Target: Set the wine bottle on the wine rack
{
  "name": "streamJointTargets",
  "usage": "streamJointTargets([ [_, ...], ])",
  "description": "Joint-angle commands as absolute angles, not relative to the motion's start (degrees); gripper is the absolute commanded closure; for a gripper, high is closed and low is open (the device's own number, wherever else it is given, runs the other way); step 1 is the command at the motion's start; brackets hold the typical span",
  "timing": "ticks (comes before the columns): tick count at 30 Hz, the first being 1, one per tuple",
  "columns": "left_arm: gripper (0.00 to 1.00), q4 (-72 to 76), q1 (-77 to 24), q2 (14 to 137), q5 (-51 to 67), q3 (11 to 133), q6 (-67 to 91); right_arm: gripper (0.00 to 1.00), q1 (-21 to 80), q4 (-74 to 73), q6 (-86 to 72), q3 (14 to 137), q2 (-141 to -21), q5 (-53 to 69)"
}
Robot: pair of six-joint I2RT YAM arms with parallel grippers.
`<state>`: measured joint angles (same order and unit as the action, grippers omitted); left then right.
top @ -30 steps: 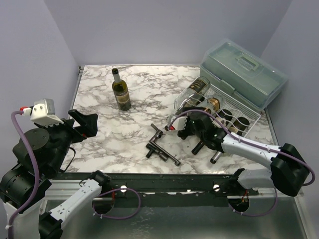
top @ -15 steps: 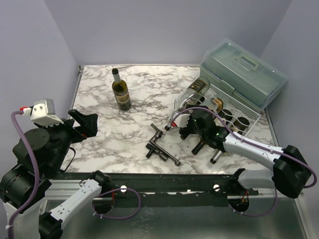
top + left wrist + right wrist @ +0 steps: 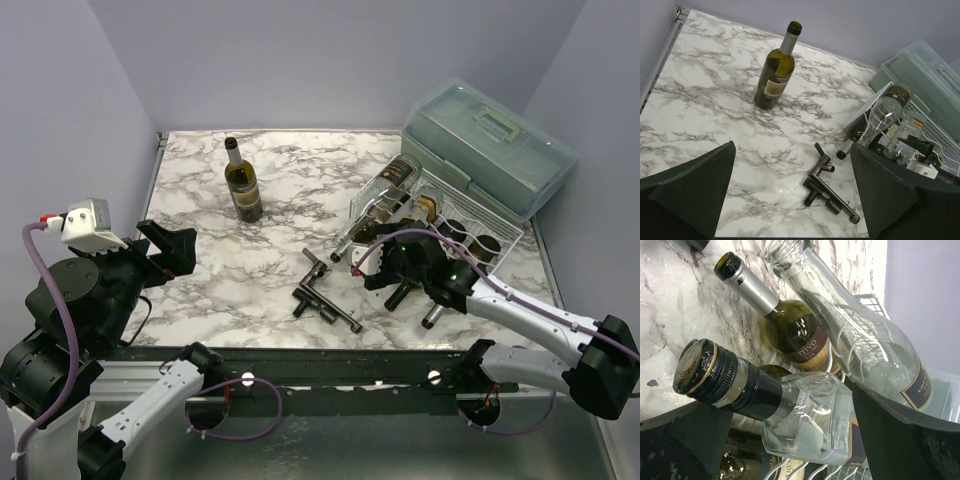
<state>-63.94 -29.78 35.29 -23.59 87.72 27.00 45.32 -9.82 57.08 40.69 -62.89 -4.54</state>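
Observation:
A dark green wine bottle (image 3: 243, 188) stands upright and alone at the back left of the marble table; it also shows in the left wrist view (image 3: 776, 75). The silver wire wine rack (image 3: 497, 243) sits at the right and holds several bottles lying down, necks pointing to the near left. My right gripper (image 3: 385, 265) is at the rack's near-left end, jaws wide apart. In the right wrist view (image 3: 790, 410) a clear square bottle (image 3: 810, 415) with a black cap lies between them. My left gripper (image 3: 170, 248) is open and empty, far left.
A dark metal tap-like fitting (image 3: 325, 295) lies on the table's near middle, left of the rack; it also shows in the left wrist view (image 3: 832, 187). A translucent grey-green lidded box (image 3: 490, 145) stands behind the rack at the back right. A clear round bottle (image 3: 855, 340) leans over the rack's left edge.
My right gripper has drawn back a little from the rack toward the near edge. The bottles in the rack have stayed put. The left arm and the standing bottle have not moved.

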Motion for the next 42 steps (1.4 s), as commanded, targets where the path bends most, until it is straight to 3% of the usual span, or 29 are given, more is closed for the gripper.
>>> streamJointTargets([
  [1, 0.01, -63.21, -30.15, 34.73, -22.48, 87.47, 27.15, 0.0, 45.59, -10.97, 57.48, 39.67, -63.95, -6.63],
  [11, 0.01, -63.19, -30.15, 35.42, -20.79, 87.16, 27.16, 0.0, 46.74, -18.8, 58.77, 40.38, -58.84, 3.53],
  [22, 0.01, -62.42, -30.15, 37.22, -18.4, 86.39, 27.25, 0.0, 47.55, -25.14, 58.18, 40.66, -55.26, 2.93],
  [35, 0.01, -59.97, -30.15, 39.19, -15.22, 84.4, 27.9, 0.0, 47.55, -19.95, 30.71, 46.47, -44.14, 9.44],
  [38, 0.01, -58.95, -30.15, 40.05, -13.96, 83.83, 28.43, 0.0, 47.55, -13.16, 14.86, 47.0, -42.87, -0.02],
  [42, 0.01, -57.95, -30.15, 40.41, -13.6, 83.26, 29.04, 0.0, 47.55, -13.68, -15.91, 51.15, -44.71, -31.21],
])
